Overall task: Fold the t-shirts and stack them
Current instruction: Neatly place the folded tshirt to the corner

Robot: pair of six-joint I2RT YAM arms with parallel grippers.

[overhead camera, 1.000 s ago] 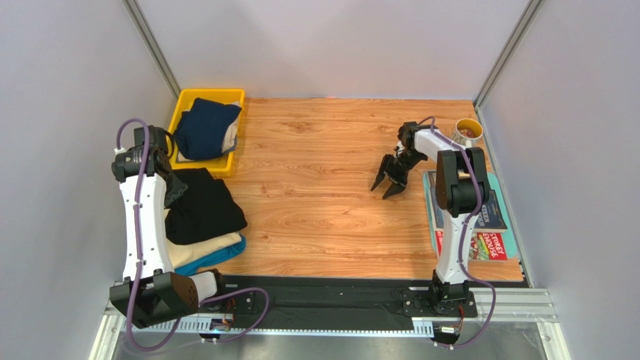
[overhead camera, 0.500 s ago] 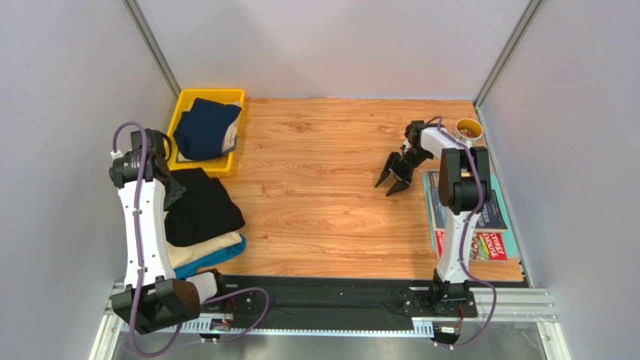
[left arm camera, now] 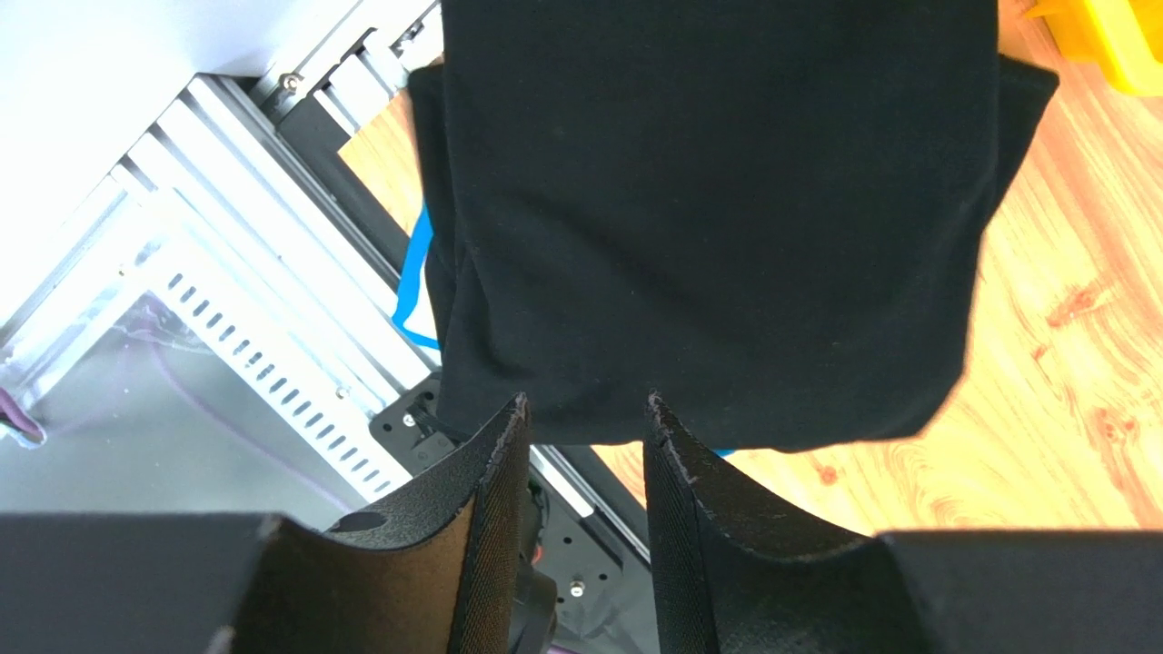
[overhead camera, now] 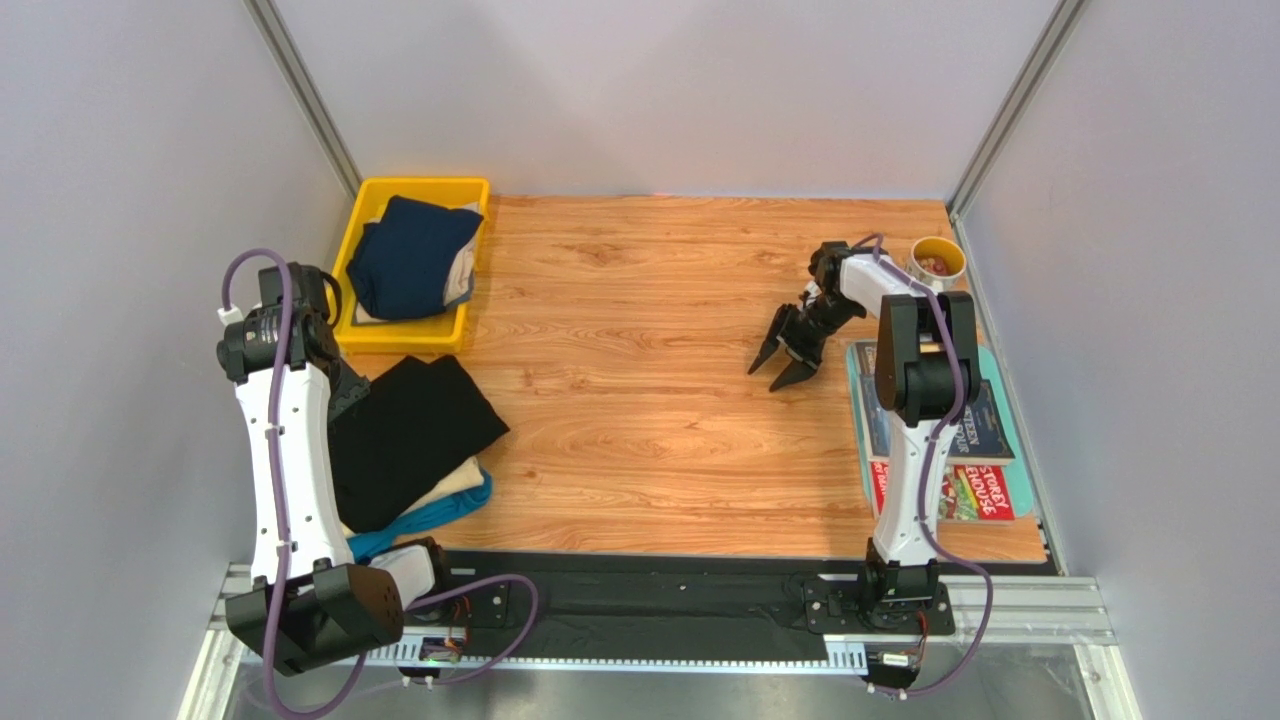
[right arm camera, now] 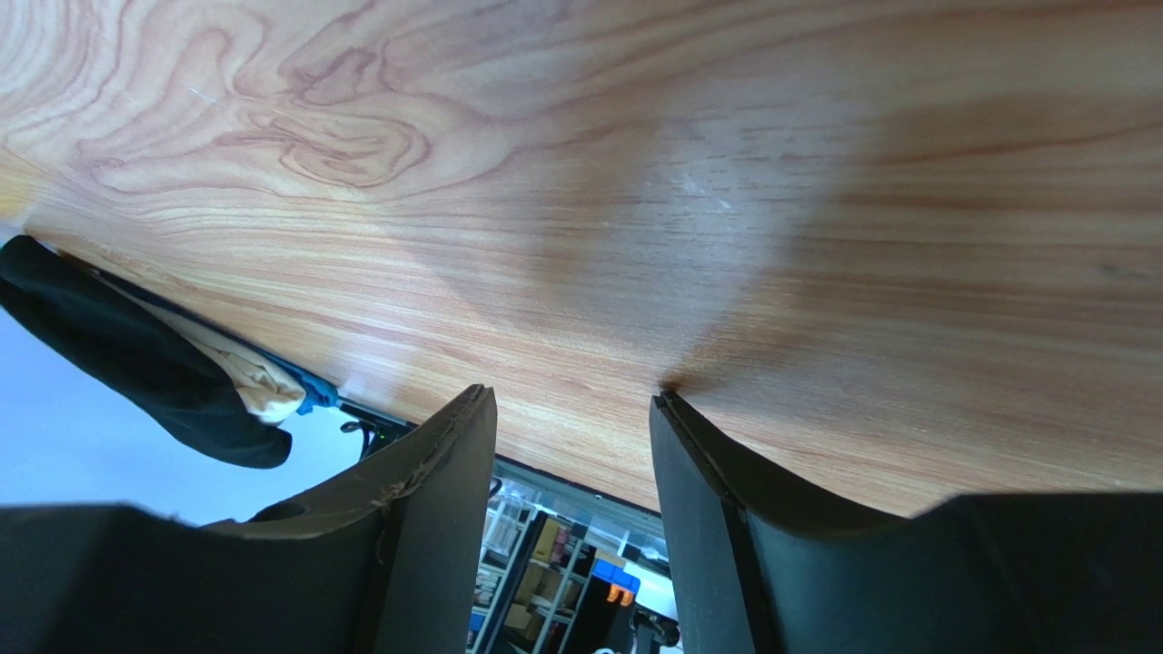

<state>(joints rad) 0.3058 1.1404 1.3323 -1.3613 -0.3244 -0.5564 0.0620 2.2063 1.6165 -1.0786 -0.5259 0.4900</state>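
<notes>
The black t-shirt (overhead camera: 413, 435) lies folded and askew on top of the cream t-shirt (overhead camera: 463, 489) and the teal-blue t-shirt (overhead camera: 428, 519) at the near left. The navy t-shirt (overhead camera: 409, 255) sits in the yellow bin (overhead camera: 428, 191). My left gripper (overhead camera: 346, 393) hovers at the black shirt's left edge. In the left wrist view the gripper (left arm camera: 580, 402) is open and empty, and the black shirt (left arm camera: 710, 205) lies just beyond its tips. My right gripper (overhead camera: 772, 372) is open and empty above bare wood, as the right wrist view (right arm camera: 571, 398) shows.
Colourful magazines (overhead camera: 939, 435) lie at the right edge under my right arm. A small yellow cup (overhead camera: 935, 258) stands at the far right corner. A metal rail (left arm camera: 246, 273) runs along the table's near edge, close to the shirt stack.
The black shirt has turned and shifted on the stack, its far corner now away from the bin. My left gripper has barely moved. My right gripper moved slightly right.
</notes>
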